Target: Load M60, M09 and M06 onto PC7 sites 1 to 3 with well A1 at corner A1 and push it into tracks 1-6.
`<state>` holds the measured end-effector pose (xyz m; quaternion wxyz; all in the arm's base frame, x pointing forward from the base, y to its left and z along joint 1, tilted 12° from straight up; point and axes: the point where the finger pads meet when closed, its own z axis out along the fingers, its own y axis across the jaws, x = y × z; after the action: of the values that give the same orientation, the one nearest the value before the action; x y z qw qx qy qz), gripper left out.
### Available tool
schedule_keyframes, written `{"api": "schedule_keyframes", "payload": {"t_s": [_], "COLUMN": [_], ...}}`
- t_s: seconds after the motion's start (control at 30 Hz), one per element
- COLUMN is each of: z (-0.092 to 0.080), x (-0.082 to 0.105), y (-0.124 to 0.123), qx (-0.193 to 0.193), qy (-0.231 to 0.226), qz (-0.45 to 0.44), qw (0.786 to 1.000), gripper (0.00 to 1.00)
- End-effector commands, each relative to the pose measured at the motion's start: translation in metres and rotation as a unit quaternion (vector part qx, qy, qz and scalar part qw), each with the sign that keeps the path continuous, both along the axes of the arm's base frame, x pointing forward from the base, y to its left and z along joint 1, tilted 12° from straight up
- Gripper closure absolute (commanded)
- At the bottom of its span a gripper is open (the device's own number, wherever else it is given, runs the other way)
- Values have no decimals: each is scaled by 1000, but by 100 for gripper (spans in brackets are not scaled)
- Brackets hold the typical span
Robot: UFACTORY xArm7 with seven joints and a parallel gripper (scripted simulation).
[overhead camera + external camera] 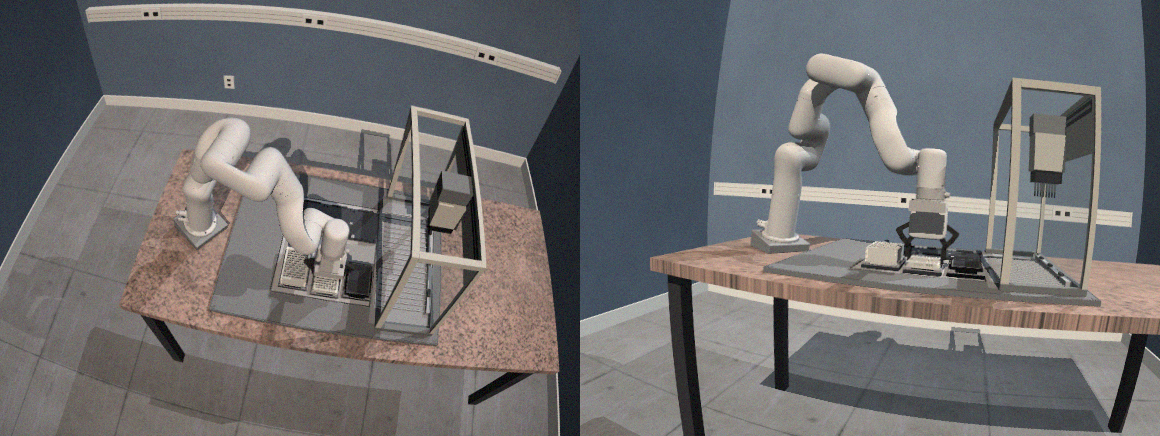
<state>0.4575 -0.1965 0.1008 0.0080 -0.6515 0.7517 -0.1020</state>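
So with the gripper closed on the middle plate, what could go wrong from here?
1. The gripper grips the 96-well plate M06 with fingers spread wide; a shallow hold might slip or tilt on lifting.
2. The deep-well block M09 and dark plate M60 sit close on either side, so a sideways move before rising could knock them.
3. The plate's A1 corner is too small to read, so it could end up misoriented.

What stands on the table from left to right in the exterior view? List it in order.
Arm base → deep-well block → 96-well plate, with the gripper shut on it → dark 384-well plate → instrument frame with its pipetting head.
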Motion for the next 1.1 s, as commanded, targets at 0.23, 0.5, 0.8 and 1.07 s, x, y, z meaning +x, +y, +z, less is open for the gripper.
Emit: {"api": "schedule_keyframes", "payload": {"t_s": [0.23, 0.5, 0.8, 1.07], "z": [8, 12, 18, 19], "x": [0, 0, -1, -1], "y": [1, 1, 2, 2], "qx": [-1, -1, -1, -1], "qy": [-2, -2, -2, -2], "qz": [0, 0, 0, 0], "qw": [1000, 1000, 1000, 1000], "gripper": [100, 100, 100, 100]}}
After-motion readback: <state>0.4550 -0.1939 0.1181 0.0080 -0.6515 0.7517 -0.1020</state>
